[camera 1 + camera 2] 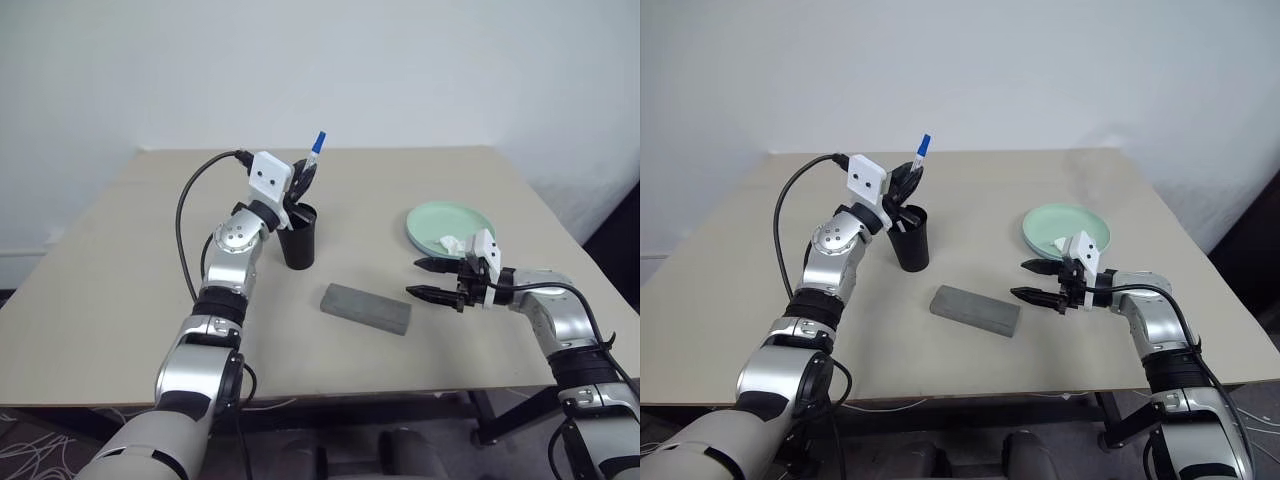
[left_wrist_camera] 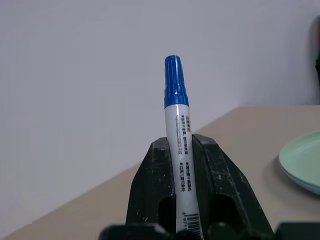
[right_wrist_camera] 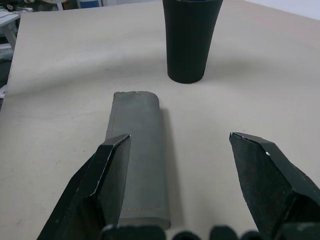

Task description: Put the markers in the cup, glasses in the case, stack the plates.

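My left gripper point(image 1: 304, 180) is shut on a marker point(image 2: 176, 125), a white stick with a blue cap point(image 1: 318, 142), held tilted just above the rim of the black cup point(image 1: 298, 240). The grey case point(image 1: 366, 308) lies closed on the table in front of the cup. My right gripper point(image 1: 428, 280) stands open just right of the case, pointing at it, with nothing between its fingers point(image 3: 111, 170). A mint green plate point(image 1: 440, 220) sits behind that gripper, and a light bluish edge point(image 2: 306, 183) shows under its rim. The glasses are out of view.
A crumpled white tissue point(image 1: 452, 243) lies on the green plate. The beige table point(image 1: 130, 300) ends in a front edge close below my arms. A white wall stands behind the table.
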### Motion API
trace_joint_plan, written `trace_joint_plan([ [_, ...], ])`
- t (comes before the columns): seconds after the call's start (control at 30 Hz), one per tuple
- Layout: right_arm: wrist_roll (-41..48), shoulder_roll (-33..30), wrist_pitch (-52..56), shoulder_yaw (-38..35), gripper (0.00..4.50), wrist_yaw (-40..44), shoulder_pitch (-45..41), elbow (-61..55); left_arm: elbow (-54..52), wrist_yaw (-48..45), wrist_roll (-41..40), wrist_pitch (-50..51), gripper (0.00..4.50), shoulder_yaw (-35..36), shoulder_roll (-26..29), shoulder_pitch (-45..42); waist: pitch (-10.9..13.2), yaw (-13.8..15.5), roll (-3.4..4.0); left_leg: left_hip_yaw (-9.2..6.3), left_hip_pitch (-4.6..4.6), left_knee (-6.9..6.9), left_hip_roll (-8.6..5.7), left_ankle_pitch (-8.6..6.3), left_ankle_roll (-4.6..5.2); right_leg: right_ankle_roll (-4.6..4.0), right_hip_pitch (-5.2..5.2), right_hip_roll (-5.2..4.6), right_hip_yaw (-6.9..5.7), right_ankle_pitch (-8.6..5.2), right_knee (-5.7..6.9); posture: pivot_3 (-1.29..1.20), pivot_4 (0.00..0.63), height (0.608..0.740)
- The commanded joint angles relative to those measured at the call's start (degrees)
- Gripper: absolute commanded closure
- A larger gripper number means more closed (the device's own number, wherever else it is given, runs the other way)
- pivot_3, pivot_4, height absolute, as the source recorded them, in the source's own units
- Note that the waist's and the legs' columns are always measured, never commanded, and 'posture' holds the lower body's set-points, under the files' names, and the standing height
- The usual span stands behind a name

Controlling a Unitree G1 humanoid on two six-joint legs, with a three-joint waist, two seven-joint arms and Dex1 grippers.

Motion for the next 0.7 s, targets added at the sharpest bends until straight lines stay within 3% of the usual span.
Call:
trace_joint_plan([
  [0.03,3.80,-0.93,2.80,-3.25,1.09,0.73,-2.67,-3.15,2.84,1.14,0.32,-4.43,4.37,1.19,-0.51,-3.26,0.00,-0.02,0.00,0.00,0.00,0.00,0.00,0.00,0.00,0.00,0.00,0.00,-0.01,0.00,0.01,0.00,0.000,0.733],
  [0.37,6.10,-1.75,6.52,-5.10,1.09,1.36,-3.24,-4.50,8.22,2.52,0.38,-7.96,4.37,2.11,-0.82,-4.50,0.00,-0.01,0.00,-0.03,0.01,0.00,0.05,-0.01,-0.01,0.01,0.00,0.00,-0.08,0.01,0.02,0.00,0.000,0.733],
  [0.4,6.02,-1.72,6.39,-5.08,1.09,1.39,-3.23,-4.40,8.47,2.62,0.42,-8.09,3.62,2.19,-0.85,-4.55,0.00,-0.01,0.00,-0.03,0.01,0.00,0.05,-0.01,-0.01,0.01,0.00,-0.01,-0.08,0.01,0.02,0.00,0.000,0.733],
  [0.6,5.64,-1.48,5.80,-4.86,1.09,1.39,-3.30,-3.92,8.79,3.37,0.75,-8.75,1.63,2.41,-1.12,-4.67,0.00,-0.01,0.00,-0.03,0.00,0.00,0.05,-0.02,-0.02,0.02,0.00,-0.01,-0.09,0.01,0.02,0.00,0.000,0.733],
  [0.7,5.54,-1.44,5.58,-4.84,1.09,1.42,-3.50,-3.64,8.73,3.47,0.97,-8.95,1.63,2.39,-1.14,-4.65,0.00,-0.02,0.00,-0.03,0.00,0.00,0.05,-0.02,-0.02,0.02,0.00,-0.01,-0.10,0.01,0.02,0.00,0.000,0.733],
])
